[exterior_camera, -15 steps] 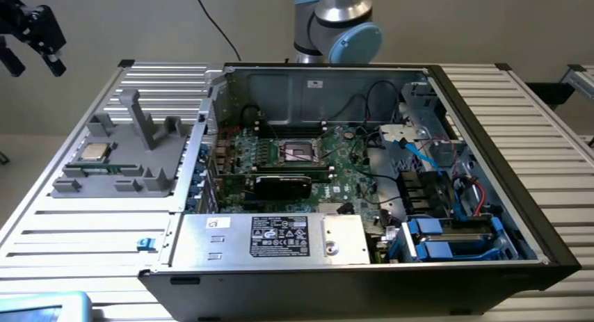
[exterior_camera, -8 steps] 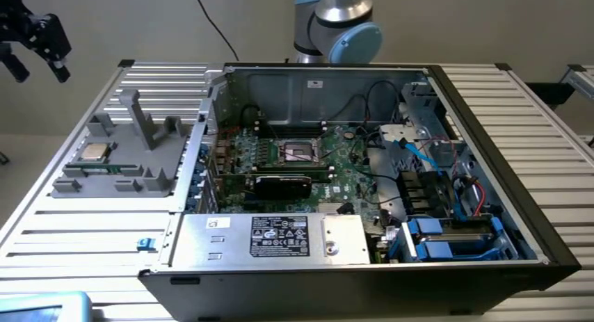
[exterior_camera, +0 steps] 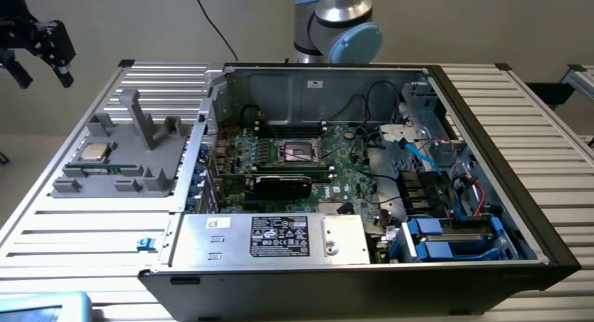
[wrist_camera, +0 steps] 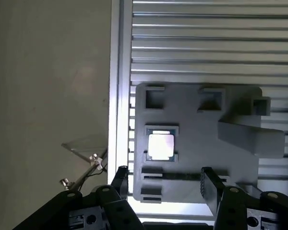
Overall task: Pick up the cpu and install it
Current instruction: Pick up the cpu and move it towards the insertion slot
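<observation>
Pale wall behind; a ribbed aluminium tabletop (exterior_camera: 519,127) carries everything.

At the exterior view's far left, my jaws hang high, up by the tabletop's edge. They stand wide apart with nothing between them and touch nothing.

Next along, a grey moulded holder (exterior_camera: 121,162) sits on the tabletop beside the computer case (exterior_camera: 371,287). The cpu (exterior_camera: 94,153) lies flat in a square recess of this holder, silver top up. Through the wrist view I look straight down on the cpu (wrist_camera: 161,146), seated level in its pocket. The black jaws show spread either side of the holder's near edge, clear above it.

In the middle the case lies open, with the arm's grey-and-blue joint (exterior_camera: 339,26) rising behind it. Inside is a green motherboard (exterior_camera: 348,170) with the square socket (exterior_camera: 299,151) at its centre. A black card (exterior_camera: 283,185) lies just in front of the socket, and a silver labelled box (exterior_camera: 269,238) sits nearer the camera.

Toward the exterior view's right of the case are loose cables and blue drive caddies (exterior_camera: 446,242).
</observation>
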`<state>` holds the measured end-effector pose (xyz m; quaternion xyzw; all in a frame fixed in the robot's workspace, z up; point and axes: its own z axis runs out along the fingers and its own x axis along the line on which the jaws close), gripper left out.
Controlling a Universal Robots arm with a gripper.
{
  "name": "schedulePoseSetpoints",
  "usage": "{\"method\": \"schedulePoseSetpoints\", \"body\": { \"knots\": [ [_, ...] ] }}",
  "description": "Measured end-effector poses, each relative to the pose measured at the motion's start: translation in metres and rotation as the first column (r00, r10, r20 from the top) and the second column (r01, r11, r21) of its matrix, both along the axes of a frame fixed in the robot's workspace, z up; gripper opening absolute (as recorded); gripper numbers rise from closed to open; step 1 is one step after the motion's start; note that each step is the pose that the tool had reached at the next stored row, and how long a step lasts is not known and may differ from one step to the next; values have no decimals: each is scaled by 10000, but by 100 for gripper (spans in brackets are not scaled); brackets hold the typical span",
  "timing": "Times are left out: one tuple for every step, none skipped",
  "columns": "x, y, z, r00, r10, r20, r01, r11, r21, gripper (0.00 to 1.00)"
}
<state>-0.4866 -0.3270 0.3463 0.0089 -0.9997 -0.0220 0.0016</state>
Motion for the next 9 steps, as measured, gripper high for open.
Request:
{"method": "schedulePoseSetpoints", "body": {
  "knots": [
    [0,0,-17,10000,0,-2,0,10000,-1,72],
    [0,0,-35,10000,0,-1,0,10000,0,72],
    [0,0,-53,10000,0,-1,0,10000,-1,72],
    [0,0,-71,10000,0,-1,0,10000,0,72],
    [0,0,-91,10000,0,-1,0,10000,0,72],
    [0,0,-108,10000,0,-2,0,10000,-1,72],
    [0,0,-127,10000,0,0,0,10000,0,72],
    [0,0,-145,10000,0,0,0,10000,0,72],
    [0,0,-163,10000,0,-1,0,10000,0,72]
  ]
}}
